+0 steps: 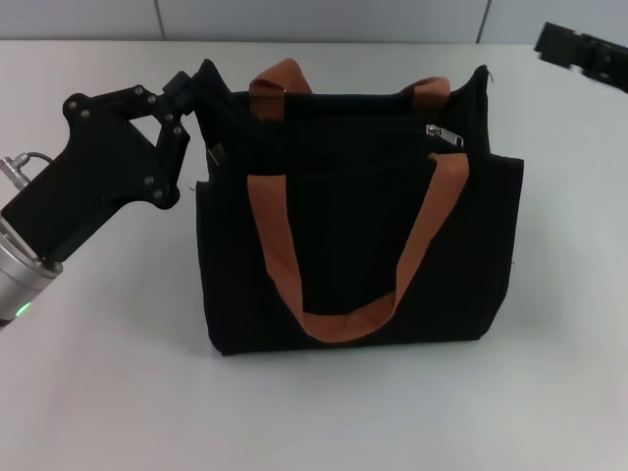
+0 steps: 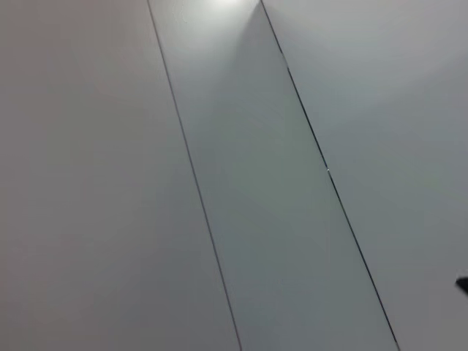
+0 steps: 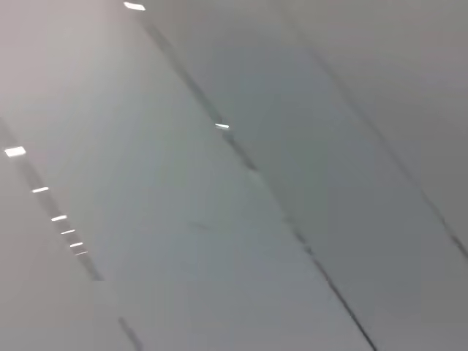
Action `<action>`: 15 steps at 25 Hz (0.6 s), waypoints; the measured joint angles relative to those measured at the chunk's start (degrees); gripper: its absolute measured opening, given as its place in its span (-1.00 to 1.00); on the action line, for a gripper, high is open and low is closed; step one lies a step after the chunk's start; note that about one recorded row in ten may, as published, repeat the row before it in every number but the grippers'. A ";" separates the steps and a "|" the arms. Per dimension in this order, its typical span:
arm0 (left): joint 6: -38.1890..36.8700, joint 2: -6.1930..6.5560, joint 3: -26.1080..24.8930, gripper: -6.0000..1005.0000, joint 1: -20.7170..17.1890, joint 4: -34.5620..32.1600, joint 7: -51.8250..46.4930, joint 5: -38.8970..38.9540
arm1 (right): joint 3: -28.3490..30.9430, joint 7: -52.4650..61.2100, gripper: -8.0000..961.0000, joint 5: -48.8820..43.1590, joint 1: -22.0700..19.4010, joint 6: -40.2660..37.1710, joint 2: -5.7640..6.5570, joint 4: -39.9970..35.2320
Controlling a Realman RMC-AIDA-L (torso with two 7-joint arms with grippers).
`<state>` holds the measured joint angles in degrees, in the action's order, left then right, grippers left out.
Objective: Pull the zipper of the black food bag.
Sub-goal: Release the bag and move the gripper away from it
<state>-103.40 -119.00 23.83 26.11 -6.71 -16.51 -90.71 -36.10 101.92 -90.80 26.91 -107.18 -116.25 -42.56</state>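
Observation:
The black food bag (image 1: 353,245) stands upright in the middle of the white table, with two orange-brown handles. The zipper (image 1: 444,134), a small silver pull tab, sits on the top zip line near the bag's right end. My left gripper (image 1: 204,110) is at the bag's upper left corner, its black fingers closed on the fabric of that end. My right gripper (image 1: 586,54) shows only partly at the far right edge of the table, well away from the bag. Both wrist views show only pale panels, with no bag or fingers in them.
The white table (image 1: 98,392) spreads around the bag on all sides. A pale wall with panel seams (image 1: 157,18) runs along the back.

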 joint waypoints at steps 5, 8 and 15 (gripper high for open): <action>0.81 0.09 -0.35 -0.72 -0.11 0.38 -1.49 0.01 | 1.39 -14.56 0.24 0.34 -1.39 -5.03 -0.65 3.88; 1.84 0.46 -0.03 -0.72 -0.35 -0.66 -8.39 -0.37 | 0.88 -23.96 0.38 -1.77 -2.10 -5.44 -1.52 7.80; 0.45 1.05 0.93 -0.27 -2.03 -14.49 -30.12 -7.26 | 0.85 -35.67 0.62 -8.96 -2.55 -6.56 -2.76 11.33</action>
<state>-102.95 -117.95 24.76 24.08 -21.20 -46.63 -97.97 -35.25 66.25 -99.77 24.36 -113.74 -119.01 -31.23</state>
